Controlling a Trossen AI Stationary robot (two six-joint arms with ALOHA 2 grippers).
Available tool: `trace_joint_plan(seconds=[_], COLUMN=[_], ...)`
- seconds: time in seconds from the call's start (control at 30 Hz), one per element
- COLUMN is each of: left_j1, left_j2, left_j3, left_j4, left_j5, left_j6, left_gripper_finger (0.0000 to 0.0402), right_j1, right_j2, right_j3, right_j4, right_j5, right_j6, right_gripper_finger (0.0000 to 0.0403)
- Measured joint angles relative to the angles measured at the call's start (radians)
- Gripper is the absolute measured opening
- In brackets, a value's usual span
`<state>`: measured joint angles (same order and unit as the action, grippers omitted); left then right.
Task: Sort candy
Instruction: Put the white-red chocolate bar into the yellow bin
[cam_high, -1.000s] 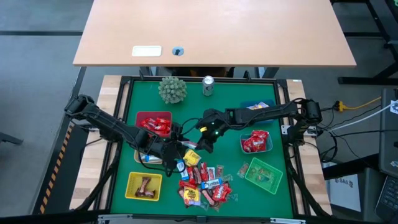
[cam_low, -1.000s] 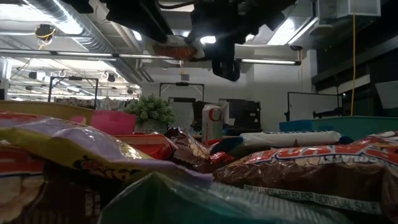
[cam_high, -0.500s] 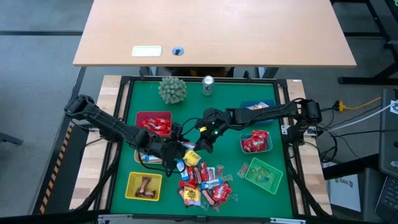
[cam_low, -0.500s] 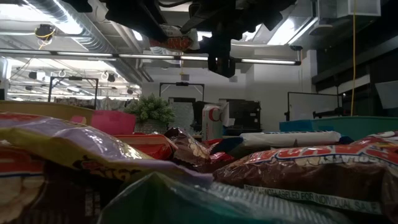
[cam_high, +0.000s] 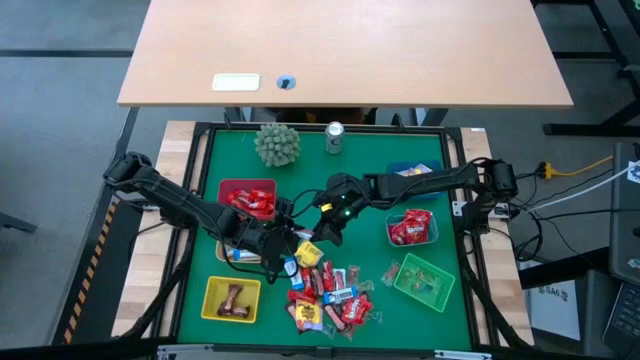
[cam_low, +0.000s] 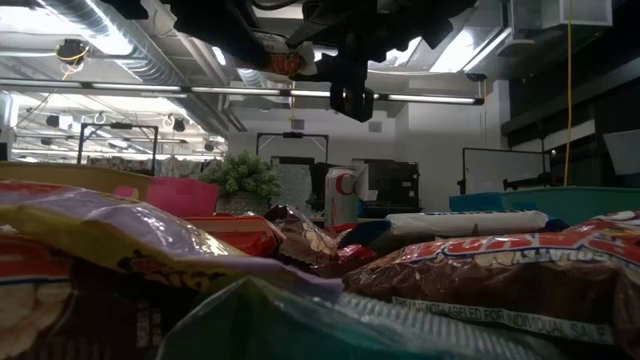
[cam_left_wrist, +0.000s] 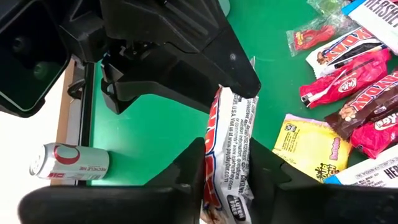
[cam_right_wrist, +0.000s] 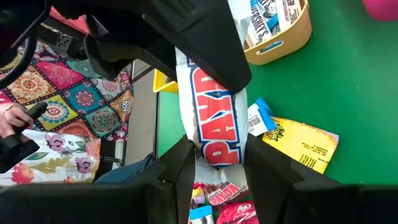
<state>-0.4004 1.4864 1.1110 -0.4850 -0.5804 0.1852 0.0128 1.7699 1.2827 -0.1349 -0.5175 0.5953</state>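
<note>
A white PayDay bar with red letters (cam_right_wrist: 214, 118) is held between both grippers above the green mat, over the far edge of the loose candy pile (cam_high: 325, 290). My left gripper (cam_high: 283, 240) comes from the table's left and is shut on one end of the bar. My right gripper (cam_high: 322, 235) comes from the right and is shut on the other end. The low view shows the bar (cam_low: 283, 63) high above the pile. A yellow wrapper (cam_high: 308, 253) lies flat on the mat under the grippers. My left gripper (cam_left_wrist: 227, 162) pinches one end of the PayDay bar (cam_left_wrist: 229, 155) between its two fingers. The bar runs straight out from the fingers to the other gripper and is lifted clear of the mat. My right gripper (cam_right_wrist: 217, 155) pinches the opposite end of the bar (cam_right_wrist: 217, 146) between its two fingers, the printed face showing. The bar runs lengthwise away from the fingers to the left gripper and hangs clear of the mat.
Around the mat stand a red basket (cam_high: 248, 198) with red candy, a tan basket (cam_high: 240, 252) with blue-white bars, a yellow basket (cam_high: 231, 298), a blue one (cam_high: 412, 172), a basket of red candy (cam_high: 412, 228) and a green one (cam_high: 424, 280). At the far edge stand a spiky green ball (cam_high: 277, 144) and a can (cam_high: 334, 137).
In the low view my right gripper has risen a little. In the high view neither arm has visibly shifted across the table.
</note>
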Motion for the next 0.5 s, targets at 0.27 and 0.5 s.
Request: trace_joint_plan(seconds=[0.27, 0.5], left_j1=[0.0, 0.0], left_j2=[0.0, 0.0], left_j3=[0.0, 0.0], left_j4=[0.001, 0.009], left_j5=[0.0, 0.061], left_j6=[-0.002, -0.023], left_gripper_finger=[0.0065, 0.0067], right_j1=[0.0, 0.001], right_j2=[0.0, 0.0], right_j3=[0.0, 0.002], right_j4=[-0.015, -0.036], right_j5=[-0.001, -0.032], right_j6=[0.001, -0.019], right_gripper_finger=[0.0127, 0.0127])
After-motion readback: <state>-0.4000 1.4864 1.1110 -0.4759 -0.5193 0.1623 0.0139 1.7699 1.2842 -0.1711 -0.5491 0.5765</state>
